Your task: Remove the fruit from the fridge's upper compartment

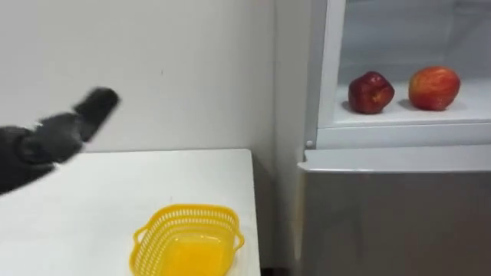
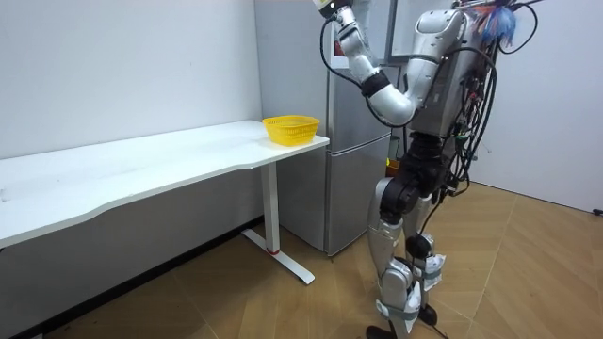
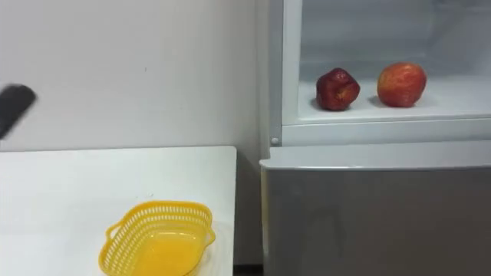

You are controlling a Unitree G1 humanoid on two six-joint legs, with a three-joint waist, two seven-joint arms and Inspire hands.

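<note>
**Q:** Where do the task's things lie?
**A:** Two apples rest on the white shelf [image 1: 476, 109] in the open upper compartment of the fridge [image 1: 399, 218], at far right. The dark apple [image 1: 371, 92] is the left one. The paler apple [image 1: 434, 87], red with yellow patches, sits just beside it on the right, with a narrow gap between them. Below the shelf, the grey lower door [image 1: 345, 230] is closed.

**Q:** What is the state of the hand?
**A:** The left hand [image 1: 73, 126] is raised at the left, above the surface [image 1: 115, 184] and in front of the wall [image 1: 192, 69], well apart from the fridge. Its fingers [image 1: 100, 101] are stretched out together, pointing up and to the right, and hold nothing.

**Q:** What else is on the surface?
**A:** A yellow basket [image 1: 192, 211] stands on its near right part, close to the edge that faces the fridge.

**Q:** How does the robot stand?
**A:** In the room view it is upright on the wooden floor [image 2: 283, 311], facing the fridge. The surface is on its left, and its left arm is lifted high towards the fridge's upper part.
</note>
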